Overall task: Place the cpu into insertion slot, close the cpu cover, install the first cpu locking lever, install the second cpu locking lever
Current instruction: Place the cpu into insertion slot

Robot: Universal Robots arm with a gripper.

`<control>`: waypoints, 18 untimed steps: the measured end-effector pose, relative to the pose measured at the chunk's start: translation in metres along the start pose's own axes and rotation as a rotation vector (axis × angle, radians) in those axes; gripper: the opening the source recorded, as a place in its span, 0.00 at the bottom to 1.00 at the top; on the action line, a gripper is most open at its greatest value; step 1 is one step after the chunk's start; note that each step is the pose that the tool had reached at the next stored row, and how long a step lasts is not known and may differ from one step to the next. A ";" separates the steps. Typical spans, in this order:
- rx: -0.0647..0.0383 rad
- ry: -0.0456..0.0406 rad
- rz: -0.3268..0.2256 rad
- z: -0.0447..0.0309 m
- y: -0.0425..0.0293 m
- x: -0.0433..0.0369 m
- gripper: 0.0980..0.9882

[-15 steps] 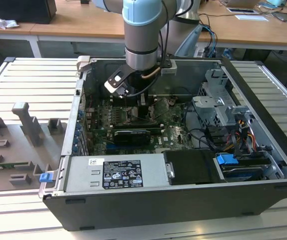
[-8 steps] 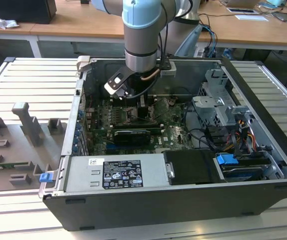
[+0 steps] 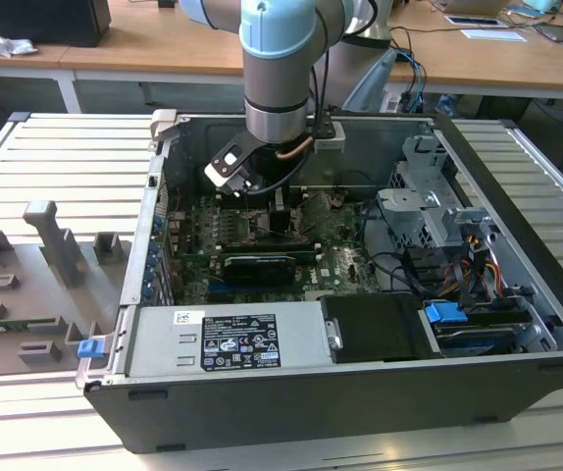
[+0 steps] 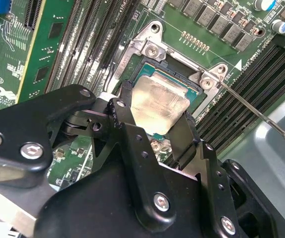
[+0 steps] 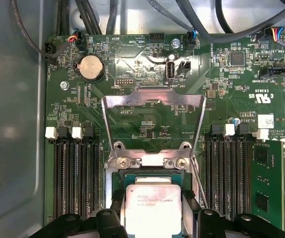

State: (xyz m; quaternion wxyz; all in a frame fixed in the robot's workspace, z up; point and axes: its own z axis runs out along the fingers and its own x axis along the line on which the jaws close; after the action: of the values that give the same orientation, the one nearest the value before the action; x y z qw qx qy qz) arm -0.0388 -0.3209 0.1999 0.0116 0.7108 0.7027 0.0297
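Jaws (image 4: 156, 110) are down over the motherboard (image 5: 147, 64), clamped on the cpu (image 4: 161, 99), one black finger (image 4: 125, 106) against each of two opposite edges. The chip lies flat, metal face up, its sides squared to the insertion slot (image 4: 147, 68) directly beneath it; whether it is seated I cannot tell. The cpu cover (image 5: 152, 100) stands swung open beyond the slot.
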 end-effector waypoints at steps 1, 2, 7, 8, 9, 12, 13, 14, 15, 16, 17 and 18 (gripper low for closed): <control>0.000 0.0000 0.000 0.0000 0.0000 0.0000 0.50; 0.000 0.0000 0.000 0.0000 0.0000 0.0000 0.50; 0.000 0.0000 0.000 0.0001 0.0000 0.0000 0.58; 0.000 0.0000 0.000 0.0001 0.0000 0.0000 0.58; 0.000 0.0002 0.000 0.0002 0.0000 0.0003 0.58; 0.000 0.0005 0.000 0.0003 0.0000 0.0023 0.58; 0.000 0.0007 0.000 0.0004 0.0001 0.0028 0.58; 0.000 0.0008 0.000 0.0005 0.0002 0.0034 0.58; 0.000 0.0006 0.000 0.0004 0.0002 0.0037 0.58; 0.000 0.0008 0.000 0.0005 0.0002 0.0037 0.58; 0.000 0.0006 0.000 0.0001 0.0003 0.0038 0.58; 0.000 0.0004 0.000 -0.0043 0.0005 0.0039 0.58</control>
State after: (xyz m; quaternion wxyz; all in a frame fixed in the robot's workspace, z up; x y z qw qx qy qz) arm -0.0385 -0.3171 0.2043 0.0115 0.7108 0.7027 0.0298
